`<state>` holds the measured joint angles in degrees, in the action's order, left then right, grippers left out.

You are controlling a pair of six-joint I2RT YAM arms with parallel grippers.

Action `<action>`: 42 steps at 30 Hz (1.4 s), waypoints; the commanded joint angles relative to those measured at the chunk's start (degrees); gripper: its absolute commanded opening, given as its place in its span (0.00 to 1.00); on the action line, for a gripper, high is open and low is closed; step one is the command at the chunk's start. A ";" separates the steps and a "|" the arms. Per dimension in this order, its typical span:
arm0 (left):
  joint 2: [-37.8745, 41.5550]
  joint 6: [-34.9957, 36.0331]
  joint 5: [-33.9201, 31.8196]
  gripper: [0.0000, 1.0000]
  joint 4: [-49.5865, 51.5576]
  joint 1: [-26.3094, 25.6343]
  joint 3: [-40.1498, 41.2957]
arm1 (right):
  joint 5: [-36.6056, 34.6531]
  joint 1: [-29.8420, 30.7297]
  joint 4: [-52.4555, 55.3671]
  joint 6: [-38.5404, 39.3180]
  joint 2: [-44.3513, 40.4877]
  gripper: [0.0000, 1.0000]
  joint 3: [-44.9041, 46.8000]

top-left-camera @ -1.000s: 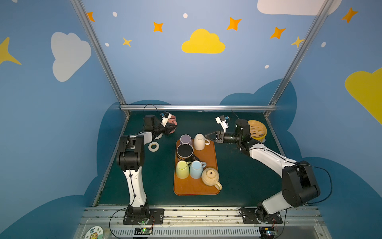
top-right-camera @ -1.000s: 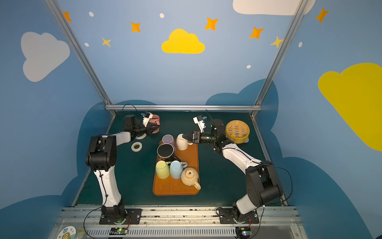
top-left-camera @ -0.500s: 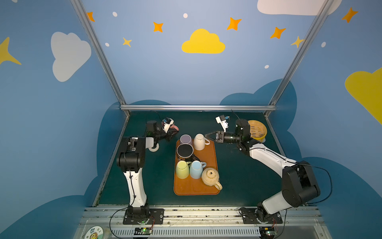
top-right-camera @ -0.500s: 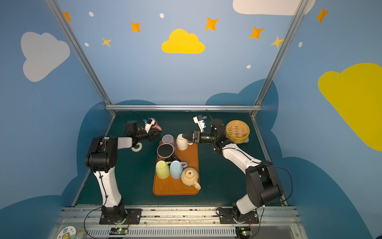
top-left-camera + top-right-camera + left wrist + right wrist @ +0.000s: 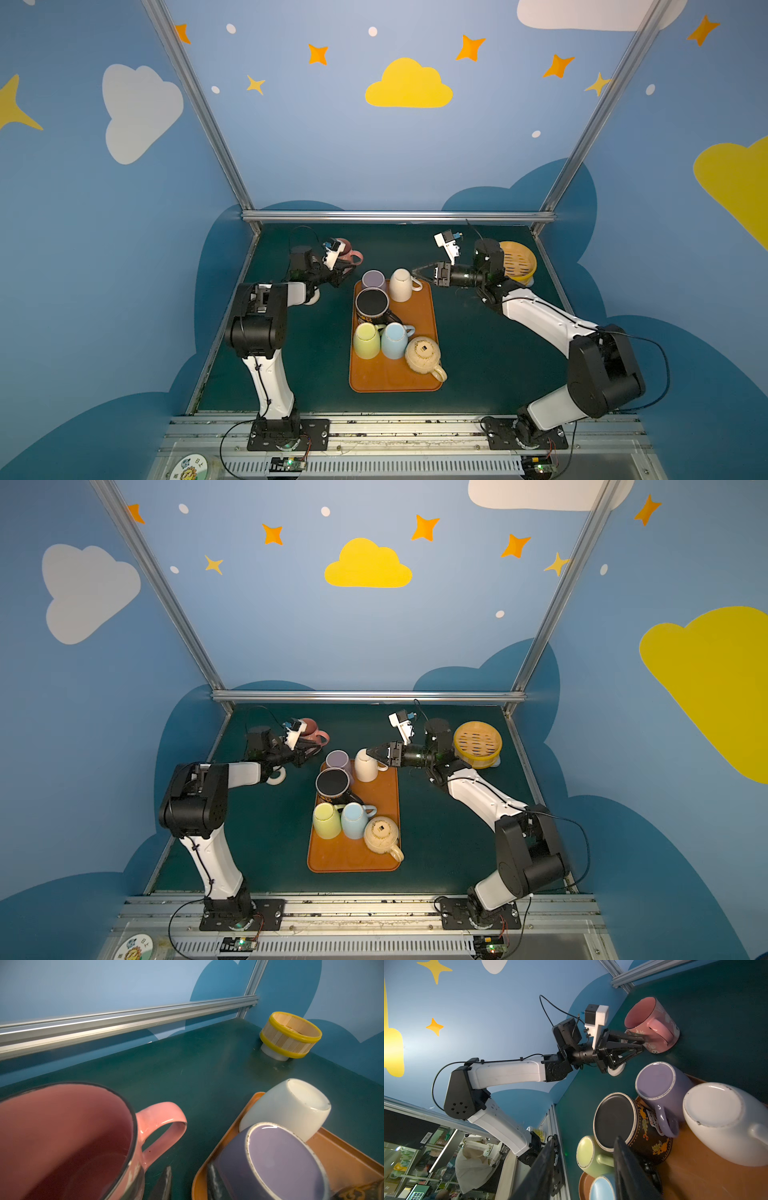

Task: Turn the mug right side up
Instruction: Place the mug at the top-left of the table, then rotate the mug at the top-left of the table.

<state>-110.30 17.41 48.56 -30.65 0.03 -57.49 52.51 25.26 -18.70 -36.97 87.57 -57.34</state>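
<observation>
The pink mug (image 5: 351, 253) (image 5: 313, 731) stands mouth up on the green table at the back left, and its pink inside shows in the left wrist view (image 5: 62, 1136). My left gripper (image 5: 345, 271) (image 5: 189, 1182) is open just beside the mug. Its fingertips (image 5: 642, 1040) lie by the lower wall under the handle, and only bare table lies between them. My right gripper (image 5: 417, 272) (image 5: 585, 1140) is open and empty. It hovers next to the handle of the upside-down white mug (image 5: 401, 284).
An orange tray (image 5: 395, 380) carries the white mug and upside-down purple (image 5: 372, 279), black (image 5: 372, 303), green (image 5: 365, 340) and blue (image 5: 395, 338) mugs, plus a teapot (image 5: 424, 355). A bamboo steamer (image 5: 517, 259) sits back right. A tape roll (image 5: 313, 296) lies under my left arm.
My left gripper came down with the pink mug, set it on the table and opened off it. My right gripper has hardly moved.
</observation>
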 commanded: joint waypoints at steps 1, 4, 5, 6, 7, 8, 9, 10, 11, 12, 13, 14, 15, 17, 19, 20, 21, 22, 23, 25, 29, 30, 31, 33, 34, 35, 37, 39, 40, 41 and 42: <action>4.47 -3.68 -2.81 0.31 -2.10 0.18 1.13 | -2.39 -0.01 6.56 2.93 -1.26 0.42 -2.89; 8.73 -7.10 -4.37 0.33 0.69 0.14 0.95 | -4.01 0.13 10.73 4.54 -1.08 0.42 -4.59; 10.03 -8.75 -4.96 0.34 2.33 0.09 0.30 | -4.64 0.09 11.74 4.94 -1.15 0.42 -4.87; 11.10 -10.26 -5.51 0.35 4.58 0.05 -0.47 | -5.37 0.21 12.60 5.21 -1.24 0.42 -5.08; 12.02 -11.78 -6.70 0.36 8.10 -0.19 -1.95 | -6.17 0.26 13.66 5.67 -1.43 0.42 -5.23; 12.42 -12.61 -8.97 0.35 12.62 -1.00 -4.20 | -7.14 0.42 14.87 6.29 -1.65 0.42 -5.56; 12.49 -12.58 -11.89 0.34 17.64 -1.92 -6.64 | -8.17 0.62 16.00 6.87 -1.86 0.42 -5.65; 11.97 -12.62 -15.85 0.32 24.06 -3.25 -9.93 | -9.53 0.84 17.22 7.51 -2.20 0.42 -5.63; 11.11 -13.30 -19.60 0.32 30.20 -4.53 -14.11 | -11.03 1.10 18.48 8.06 -2.55 0.42 -5.63; 9.96 -14.66 -21.90 0.32 35.13 -5.59 -17.63 | -12.15 1.45 19.40 8.54 -2.87 0.42 -5.67; 8.22 -16.58 -23.45 0.31 40.60 -6.44 -21.96 | -13.73 1.80 20.38 9.11 -3.26 0.42 -5.67; 6.25 -18.33 -24.66 0.29 45.91 -7.30 -26.34 | -15.34 2.15 21.50 9.65 -3.63 0.42 -5.63; 4.45 -20.27 -25.95 0.28 49.69 -8.11 -29.77 | -16.71 2.47 22.31 10.03 -3.99 0.42 -5.52; 0.74 -22.90 -27.51 0.25 56.29 -10.06 -36.44 | -19.67 3.04 24.31 10.61 -4.67 0.42 -5.35; -1.60 -23.92 -30.26 0.22 59.80 -12.34 -40.65 | -22.25 3.33 25.86 10.71 -5.49 0.42 -4.88; -2.73 -24.48 -31.99 0.21 61.30 -13.45 -42.61 | -23.75 3.31 26.71 10.55 -6.09 0.42 -4.56; -3.76 -25.08 -33.03 0.20 62.53 -14.26 -44.38 | -25.02 3.36 27.28 10.33 -6.38 0.42 -4.23; -5.27 -26.19 -33.77 0.19 64.31 -14.82 -46.63 | -26.49 3.25 28.01 9.98 -6.97 0.41 -3.81; -7.12 -27.65 -33.97 0.16 66.40 -15.13 -49.51 | -27.89 3.23 28.58 9.59 -7.42 0.42 -3.26; -10.40 -29.92 -34.48 0.13 69.84 -15.60 -54.32 | -30.24 3.22 29.40 8.90 -8.29 0.41 -2.18; -15.25 -32.21 -36.02 0.10 73.86 -16.94 -60.66 | -32.37 3.13 29.09 8.24 -10.37 0.41 0.39; -16.44 -32.61 -37.71 0.10 74.70 -17.14 -62.21 | -32.43 3.23 28.87 8.21 -10.78 0.41 0.92; -17.60 -32.91 -38.32 0.09 75.63 -17.32 -63.76 | -32.47 3.22 28.73 8.24 -11.15 0.41 1.40; -19.97 -33.60 -38.91 0.08 77.64 -17.34 -66.88 | -32.56 3.22 28.63 8.32 -11.72 0.41 2.02; -21.27 -33.96 -39.79 0.07 79.19 -17.34 -68.82 | -32.56 3.22 28.63 8.38 -11.92 0.41 2.30; -22.39 -34.40 -40.77 0.06 80.73 -17.35 -70.66 | -32.62 3.22 28.55 8.54 -12.07 0.41 2.56; -23.74 -35.04 -42.09 0.05 82.67 -17.31 -72.70 | -32.65 3.23 28.37 8.58 -12.26 0.41 2.91; -23.94 -35.50 -43.09 0.04 83.29 -17.29 -72.87 | -32.43 3.27 27.96 8.54 -12.39 0.41 3.20; -23.84 -35.61 -43.77 0.04 83.50 -17.35 -72.65 | -32.22 3.27 27.75 8.58 -12.31 0.41 3.37; -23.88 -35.69 -44.43 0.04 83.71 -17.35 -72.50 | -32.04 3.22 27.50 8.49 -12.31 0.41 3.53; -23.86 -35.75 -45.04 0.04 84.04 -17.28 -72.50 | -31.80 3.22 27.25 8.46 -12.18 0.41 3.62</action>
<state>-133.91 -17.19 6.74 49.58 -17.30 -128.88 20.69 28.53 9.26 -28.49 76.71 -54.57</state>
